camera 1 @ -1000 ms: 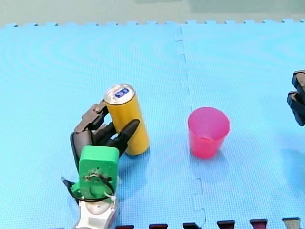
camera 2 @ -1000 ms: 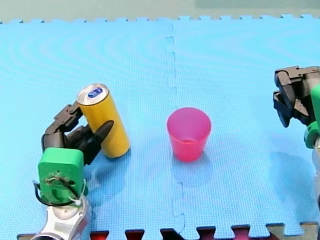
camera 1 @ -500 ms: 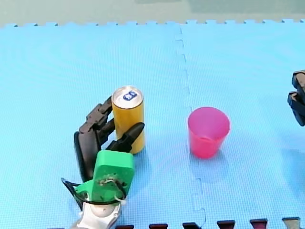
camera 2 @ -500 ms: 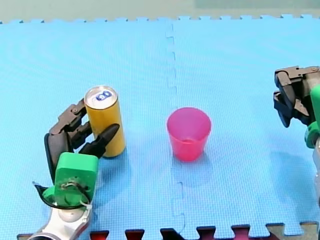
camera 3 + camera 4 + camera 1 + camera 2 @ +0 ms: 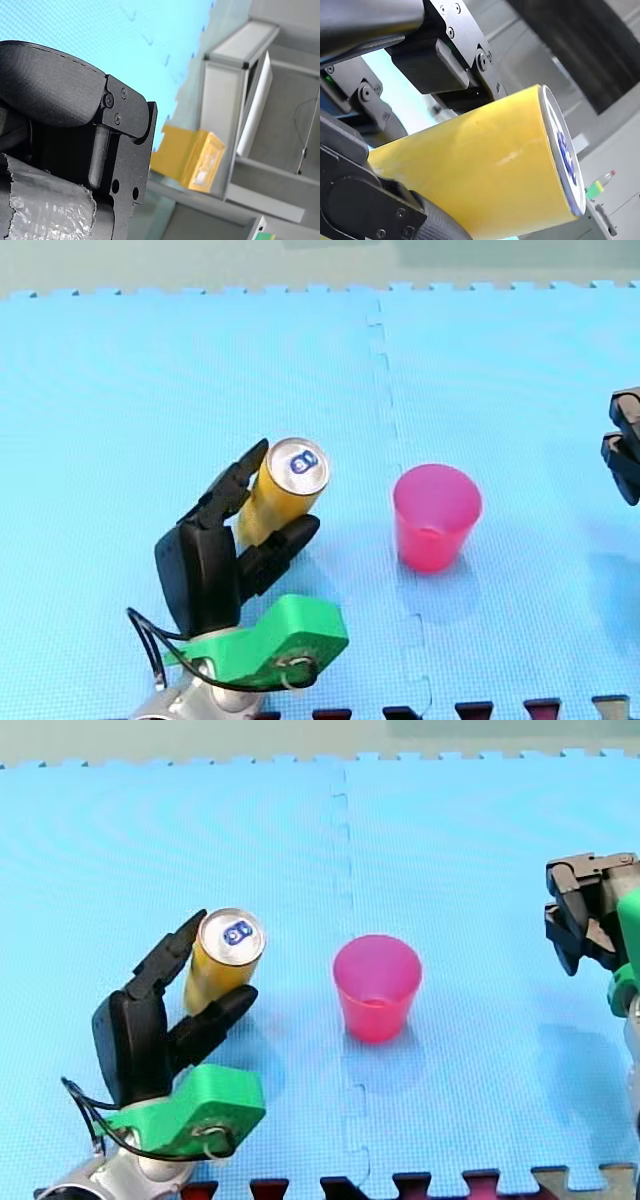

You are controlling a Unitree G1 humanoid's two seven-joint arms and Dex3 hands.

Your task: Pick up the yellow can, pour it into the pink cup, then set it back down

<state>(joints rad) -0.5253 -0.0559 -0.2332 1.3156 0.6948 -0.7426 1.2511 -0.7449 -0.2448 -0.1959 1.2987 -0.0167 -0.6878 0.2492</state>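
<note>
Bright overhead light throws soft shadows on the mat (image 5: 150, 390) beside the cup (image 5: 437, 517) and can (image 5: 272, 495); the can's side gleams faintly.

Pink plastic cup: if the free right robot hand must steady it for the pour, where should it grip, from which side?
Probably grip the pink plastic cup around its side wall just below the rim, coming from its right, where the right robot hand is. It stands upright and tapers downward, and the left robot hand holds the tilted yellow metal can on its left.
</note>
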